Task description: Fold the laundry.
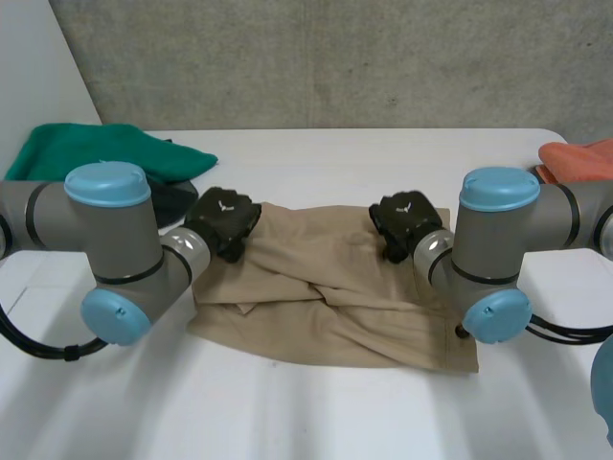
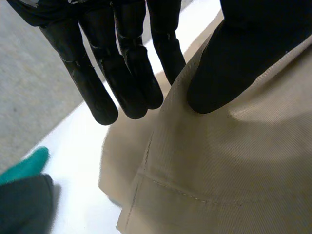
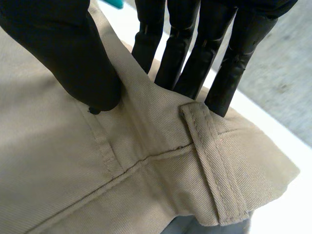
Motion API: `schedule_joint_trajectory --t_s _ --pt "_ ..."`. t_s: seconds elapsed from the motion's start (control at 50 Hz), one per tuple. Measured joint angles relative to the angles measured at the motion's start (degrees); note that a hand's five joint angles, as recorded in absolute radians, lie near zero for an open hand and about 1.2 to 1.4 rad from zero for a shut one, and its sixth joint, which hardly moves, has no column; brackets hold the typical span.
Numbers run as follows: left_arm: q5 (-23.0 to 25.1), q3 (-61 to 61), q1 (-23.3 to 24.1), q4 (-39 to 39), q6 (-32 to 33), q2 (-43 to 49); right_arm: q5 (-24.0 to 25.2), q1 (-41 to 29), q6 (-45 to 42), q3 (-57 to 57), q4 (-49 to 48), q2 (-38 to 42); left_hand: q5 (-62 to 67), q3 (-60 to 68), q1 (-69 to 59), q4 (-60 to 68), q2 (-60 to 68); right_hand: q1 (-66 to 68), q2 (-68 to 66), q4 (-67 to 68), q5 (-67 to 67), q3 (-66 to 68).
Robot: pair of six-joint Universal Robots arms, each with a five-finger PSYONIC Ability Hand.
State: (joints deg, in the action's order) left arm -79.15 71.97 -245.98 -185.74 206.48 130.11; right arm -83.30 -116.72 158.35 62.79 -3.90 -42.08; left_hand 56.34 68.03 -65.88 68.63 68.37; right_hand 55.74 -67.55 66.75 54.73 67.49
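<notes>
Your left hand (image 1: 222, 218) and right hand (image 1: 407, 218) each pinch the far edge of the crumpled tan twill trousers (image 1: 326, 297), thumbs on top; the long axis runs between them.

The khaki trousers (image 1: 335, 297) lay rumpled and loosely folded on the middle of the white counter (image 1: 287, 412), a belt-looped waistband at their far right corner.
</notes>
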Motion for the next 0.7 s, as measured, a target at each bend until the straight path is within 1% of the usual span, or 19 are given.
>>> schedule_joint_trajectory --t_s 0.16,0.22,0.24,0.26,0.3,0.32,0.34,0.36,0.38,0.4,0.42,0.44,0.46,0.54,0.6,0.7 --pt "0.1 -3.2 0.1 -3.4 0.1 -0.4 -1.9 0.0 -1.7 -1.4 -5.8 -1.8 0.0 0.2 0.0 0.0 0.1 0.3 0.0 0.0 0.0 0.0" --pt "0.1 -5.8 0.1 -7.2 0.4 0.4 -2.1 0.1 -3.6 -2.9 -9.0 -1.9 0.0 0.2 0.0 0.0 0.1 0.3 0.0 0.5 0.0 0.0" --pt "0.0 -8.6 0.1 -11.1 0.7 1.8 -2.1 0.1 -5.0 -4.6 -12.7 -1.4 0.0 0.2 0.0 0.0 0.1 0.3 0.0 1.2 0.0 0.0" --pt "0.0 -9.1 0.1 -11.8 0.8 2.1 -2.1 0.1 -5.2 -5.1 -13.6 -1.2 0.0 0.2 0.0 0.0 0.1 0.3 0.0 1.2 0.0 0.0" --pt "-0.4 -14.1 0.0 -18.5 1.2 5.4 -1.9 0.1 -6.8 -8.7 -20.5 1.4 -2.7 -3.2 3.3 -3.5 -3.3 -0.1 0.6 1.1 0.3 -0.1" --pt "-0.5 -15.4 0.0 -20.1 1.3 6.3 -1.8 0.1 -7.1 -9.7 -22.2 2.2 -2.7 -3.2 3.3 -3.5 -3.3 -4.3 5.7 -3.4 -3.4 -5.5" --pt "-0.6 -17.4 0.0 -22.5 1.4 7.6 -1.7 0.1 -7.5 -11.4 -24.3 3.6 -13.9 -14.9 16.0 -15.4 -16.4 -8.5 10.1 -7.6 -7.4 -8.8" --pt "-0.8 -20.9 0.0 -26.4 1.5 10.2 -1.6 0.1 -8.0 -14.1 -26.6 5.7 -35.3 -35.9 40.4 -36.8 -37.8 -22.1 24.7 -21.7 -20.8 -23.0" --pt "-0.9 -23.0 0.0 -28.4 1.5 11.8 -1.5 0.1 -8.4 -16.5 -27.9 7.8 -43.2 -43.9 48.2 -45.0 -44.8 -34.2 36.6 -34.4 -33.2 -35.8" --pt "-0.9 -24.2 0.0 -29.5 1.6 12.7 -1.5 0.1 -8.6 -18.0 -28.4 9.1 -48.1 -49.2 52.4 -50.4 -50.1 -38.8 44.5 -41.1 -39.5 -42.5" --pt "-1.0 -26.3 0.0 -31.1 1.6 14.4 -1.5 0.1 -8.7 -19.8 -28.4 10.5 -50.8 -52.2 54.3 -53.4 -53.0 -42.5 50.6 -48.1 -45.8 -49.9" --pt "-1.1 -27.7 0.1 -32.1 1.6 15.6 -1.5 0.2 -8.8 -21.4 -28.1 11.8 -53.5 -55.6 55.1 -56.7 -56.3 -43.2 52.1 -49.9 -47.3 -51.5" --pt "-1.1 -28.6 0.1 -32.6 1.6 16.4 -1.5 0.2 -8.9 -22.5 -27.4 12.7 -53.5 -55.6 55.1 -56.7 -56.3 -44.2 54.5 -52.8 -50.1 -54.2" --pt "-1.2 -28.9 0.2 -32.5 1.5 17.4 -1.9 0.5 -8.7 -22.7 -24.6 12.9 -53.5 -56.0 55.1 -57.1 -56.7 -44.2 54.9 -53.2 -51.0 -55.2" --pt "-1.4 -26.2 0.1 -31.7 1.4 15.7 -2.8 1.0 -8.5 -18.7 -23.0 9.8 -53.5 -56.0 55.1 -57.1 -56.7 -44.2 54.9 -53.2 -51.0 -55.2" --pt "-1.6 -18.3 0.0 -30.5 1.2 10.1 -4.7 1.9 -8.3 -8.7 -21.3 1.5 -53.5 -56.0 55.1 -57.1 -56.7 -44.2 54.9 -53.2 -51.0 -55.2"
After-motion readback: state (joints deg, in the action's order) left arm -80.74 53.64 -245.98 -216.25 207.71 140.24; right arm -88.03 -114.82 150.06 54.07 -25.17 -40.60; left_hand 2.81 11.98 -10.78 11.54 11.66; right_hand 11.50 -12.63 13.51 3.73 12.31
